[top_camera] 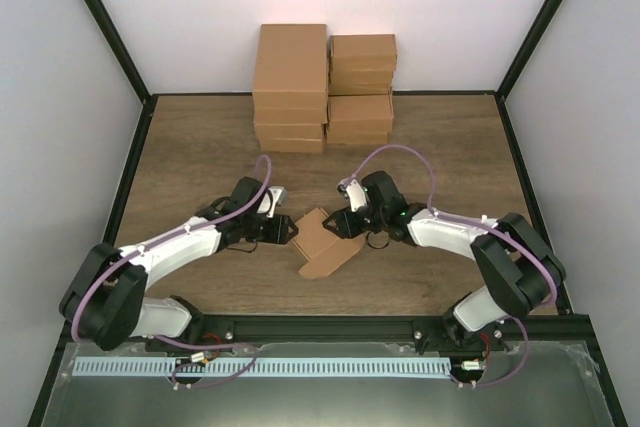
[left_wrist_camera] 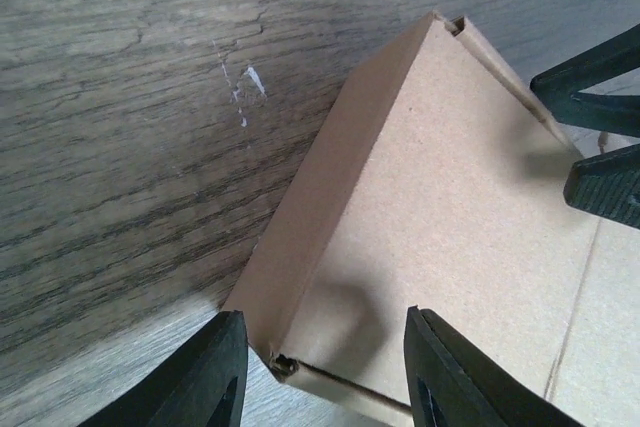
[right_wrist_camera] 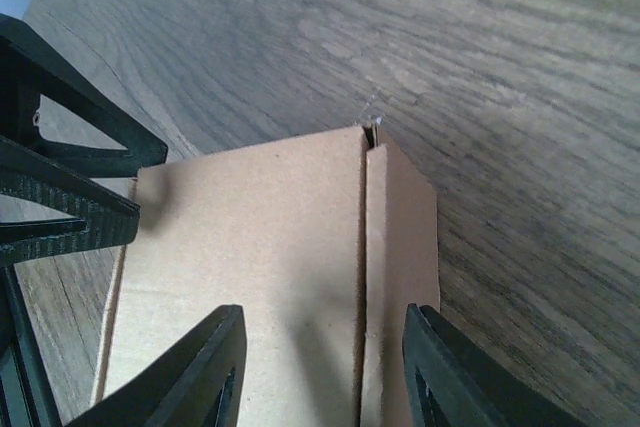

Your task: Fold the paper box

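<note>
The paper box (top_camera: 322, 244) lies partly folded on the wooden table between my two arms, a tan sheet with one side wall turned up. My left gripper (top_camera: 291, 230) meets it from the left. In the left wrist view the left gripper (left_wrist_camera: 325, 315) is open about halfway, its jaws straddling the box's (left_wrist_camera: 440, 217) near corner without visibly pinching it. My right gripper (top_camera: 336, 222) comes in from the right. Seen from the right wrist, it (right_wrist_camera: 324, 309) is also half open over the crease beside a narrow side flap of the box (right_wrist_camera: 250, 267).
Two stacks of larger brown cartons (top_camera: 290, 87) (top_camera: 362, 87) stand against the back wall. Black frame posts and grey walls enclose the wooden table (top_camera: 200, 147). Each wrist view shows the other gripper's black fingers (left_wrist_camera: 595, 137) (right_wrist_camera: 60, 177) at its edge.
</note>
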Controlling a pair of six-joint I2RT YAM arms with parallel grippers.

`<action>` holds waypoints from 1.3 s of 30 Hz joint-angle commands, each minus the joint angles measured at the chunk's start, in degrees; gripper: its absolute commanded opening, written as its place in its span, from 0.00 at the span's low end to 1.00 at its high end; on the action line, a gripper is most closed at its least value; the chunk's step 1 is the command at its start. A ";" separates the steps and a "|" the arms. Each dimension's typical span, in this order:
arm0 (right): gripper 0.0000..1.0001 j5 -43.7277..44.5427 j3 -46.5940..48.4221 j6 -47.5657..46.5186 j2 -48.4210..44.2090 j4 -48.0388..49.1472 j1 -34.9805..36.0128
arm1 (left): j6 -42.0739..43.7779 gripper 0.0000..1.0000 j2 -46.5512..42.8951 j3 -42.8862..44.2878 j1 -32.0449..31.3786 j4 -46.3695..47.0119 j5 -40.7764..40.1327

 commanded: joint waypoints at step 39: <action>0.53 -5.33 -4.11 4.73 -6.95 -2.52 1.22 | -29.42 0.92 -18.26 -15.67 -0.51 12.66 5.89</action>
